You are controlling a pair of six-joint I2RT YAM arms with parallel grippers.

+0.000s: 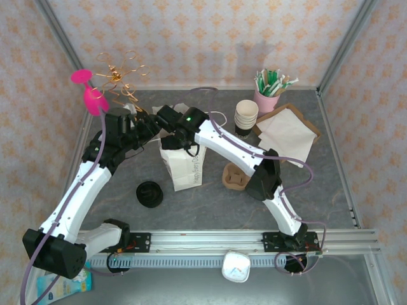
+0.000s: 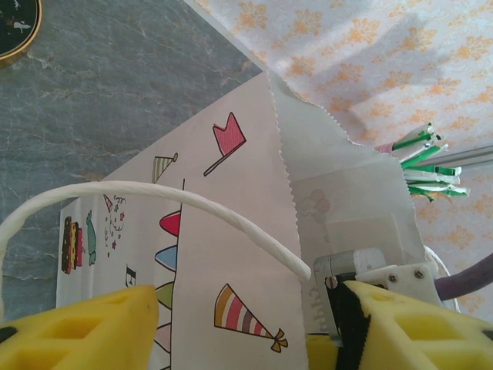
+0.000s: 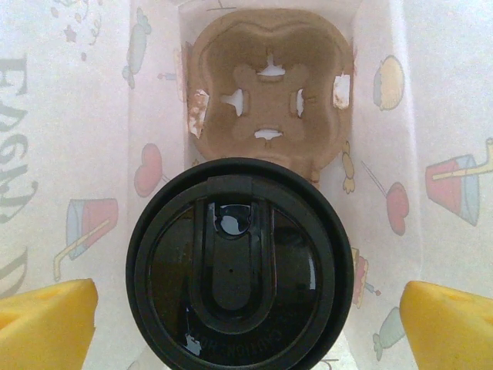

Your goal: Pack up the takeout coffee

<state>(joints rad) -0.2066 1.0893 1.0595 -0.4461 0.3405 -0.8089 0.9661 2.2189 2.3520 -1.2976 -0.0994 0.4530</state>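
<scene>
Looking straight down into the white paper bag (image 3: 462, 116) from the right wrist and seeing the takeout coffee (image 3: 239, 266) inside it, black lid up, overlapping the near part of a brown cardboard cup tray (image 3: 266, 85) lying at the bag's bottom (whether seated in one of the tray's holes, cannot tell). Hanging the right gripper (image 3: 248, 308) above the cup with jaws spread wide, one yellow finger (image 3: 46, 324) off to each side of the lid, printed bag wall showing in both gaps, nothing gripped. Holding the left gripper (image 2: 246, 308) at the bag's rim, jaws standing apart and not closed on anything, the bag's printed side panel lying between them and its white cord handle (image 2: 192, 204) arching across just above. Noting, from overhead, a loose black lid (image 1: 150, 194) on the table (image 1: 210, 203) just beside the bag on the left arm's side, and a second cardboard tray (image 1: 235, 176) near the bag on the right arm's side. Seeing a stack of lidless cups (image 1: 246, 117) beyond the bag toward the right, and a pink cup of straws (image 1: 268, 95) farther from the bag again.
</scene>
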